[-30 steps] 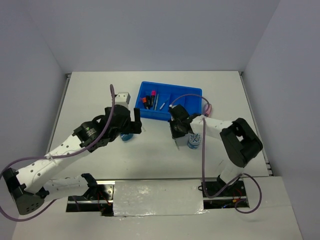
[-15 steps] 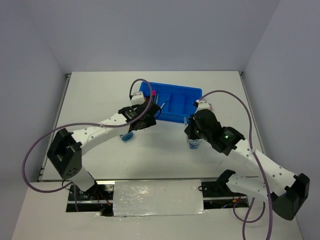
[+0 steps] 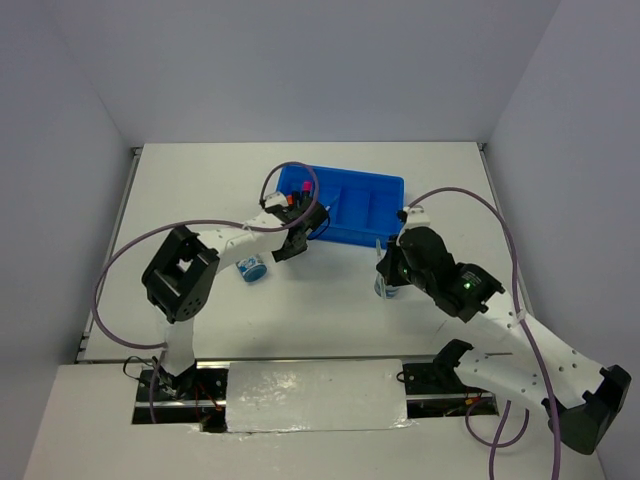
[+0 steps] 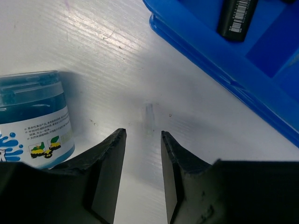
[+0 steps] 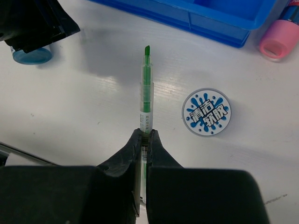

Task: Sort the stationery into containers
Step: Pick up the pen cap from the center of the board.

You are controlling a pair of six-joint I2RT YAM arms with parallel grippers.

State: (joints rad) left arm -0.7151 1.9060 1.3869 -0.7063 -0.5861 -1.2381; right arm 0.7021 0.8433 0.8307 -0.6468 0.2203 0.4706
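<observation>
My right gripper (image 5: 145, 135) is shut on a thin pen (image 5: 146, 93) with a green tip, which sticks out ahead of the fingers above the table. To its right lies a round blue-white roll (image 5: 206, 112), seen flat from above. My left gripper (image 4: 142, 133) stands open with nothing between its fingers, low over bare table. A second blue roll (image 4: 32, 119) lies to its left, and the blue tray's (image 4: 219, 63) near wall is to its right. A black highlighter (image 4: 238, 18) lies inside the tray. From above, the left gripper (image 3: 288, 247) sits by the tray's (image 3: 390, 182) front left corner.
A pink tube (image 5: 280, 39) lies on the table beside the tray's (image 5: 201, 18) right end. The two rolls (image 3: 252, 268) (image 3: 386, 289) sit in front of the tray. The right gripper (image 3: 385, 262) hangs just behind the right-hand one.
The left gripper has moved right, from over the left roll to the tray's front left corner, and its jaws have narrowed. The right arm has changed pose but its gripper stays by the right roll.
</observation>
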